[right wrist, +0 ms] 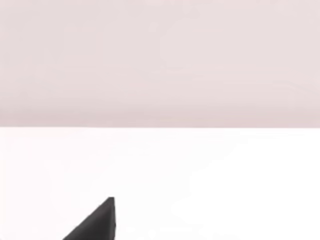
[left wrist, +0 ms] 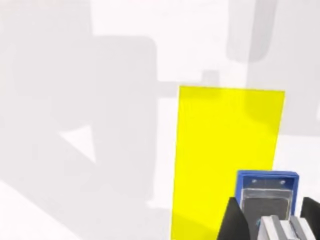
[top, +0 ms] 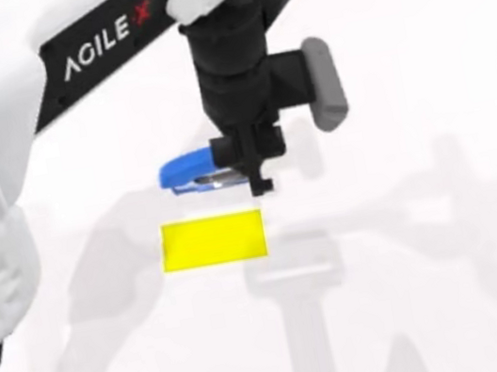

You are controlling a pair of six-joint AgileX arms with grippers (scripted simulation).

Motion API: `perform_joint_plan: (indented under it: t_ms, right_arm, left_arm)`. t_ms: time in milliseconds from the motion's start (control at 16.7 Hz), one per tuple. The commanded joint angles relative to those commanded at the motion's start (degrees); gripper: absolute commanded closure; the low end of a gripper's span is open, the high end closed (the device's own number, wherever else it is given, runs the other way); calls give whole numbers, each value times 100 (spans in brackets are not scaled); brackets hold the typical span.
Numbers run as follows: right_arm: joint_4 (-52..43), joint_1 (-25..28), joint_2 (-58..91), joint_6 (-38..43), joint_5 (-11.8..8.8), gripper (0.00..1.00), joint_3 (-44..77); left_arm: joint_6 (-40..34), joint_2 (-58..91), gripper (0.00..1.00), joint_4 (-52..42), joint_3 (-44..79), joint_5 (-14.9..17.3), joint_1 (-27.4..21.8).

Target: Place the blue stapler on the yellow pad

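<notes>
Lettering: the word "AGILE" in white capitals, followed by a red "X", runs along the black link of the left arm (top: 101, 48) in the top view; no other writing can be read.
Left arm: it reaches from the top view's upper left across the middle of the desk (top: 428, 118), its black wrist pointing straight down, with a grey rounded block projecting from the wrist's right side.
Left gripper: the left gripper (top: 260, 182) hangs just above the far edge of the yellow pad; its fingers are closed on the right end of the blue stapler, and in the left wrist view the two dark fingertips (left wrist: 232, 222) flank the stapler's end.
Blue stapler: the blue stapler (top: 191, 170) is held clear of the desk, its long axis running left to right in the top view, with the free rounded end pointing left and slightly raised; a silver-grey metal strip shows along its underside. In the left wrist view its blue end overlaps the pad's right edge.
Yellow pad: the yellow pad (top: 213, 241) lies flat on the desk, plain and unmarked, its long side parallel to the stapler and directly below it in the top view.
Right arm: only a dark wedge of the right gripper (right wrist: 95, 222) shows in the right wrist view, over bare white desk; whether it is open cannot be told.
</notes>
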Motion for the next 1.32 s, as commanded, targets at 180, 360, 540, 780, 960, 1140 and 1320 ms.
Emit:
perform_joint_plan:
  t_ms: [180, 360, 540, 780, 960, 1140, 1320]
  right_arm:
    - [0, 0, 0, 0, 0, 0, 0]
    - [0, 0, 0, 0, 0, 0, 0]
    - [0, 0, 0, 0, 0, 0, 0]
    - [0, 0, 0, 0, 0, 0, 0]
    - [0, 0, 0, 0, 0, 0, 0]
    - [0, 0, 0, 0, 0, 0, 0]
    - [0, 0, 0, 0, 0, 0, 0]
  left_arm:
    - [49, 2, 100, 404, -394, 2, 48]
    - [135, 44, 100, 1165, -1118, 8, 132]
    - [224, 83, 100, 1909, -1818, 16, 209]
    - [271, 105, 100, 2169, -2074, 19, 239]
    - [271, 105, 92, 2169, -2074, 19, 239]
    - [271, 105, 70, 2169, -2074, 19, 239]
    - [271, 105, 47, 2169, -2074, 19, 239]
